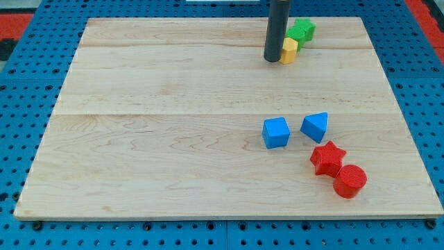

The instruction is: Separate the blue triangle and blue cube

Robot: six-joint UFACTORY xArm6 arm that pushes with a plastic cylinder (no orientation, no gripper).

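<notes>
A blue cube (276,132) lies on the wooden board at the view's right of centre. A blue triangle (316,126) lies just to its right, with a small gap between them. My tip (272,60) is the lower end of a dark rod near the view's top, well above both blue blocks. It stands against the left side of a yellow block (289,50).
A green block (301,30) sits beside the yellow block, up and to its right near the board's top edge. A red star (327,158) lies just below the blue triangle. A red cylinder (349,181) touches the star at its lower right. The board (152,125) rests on a blue pegboard.
</notes>
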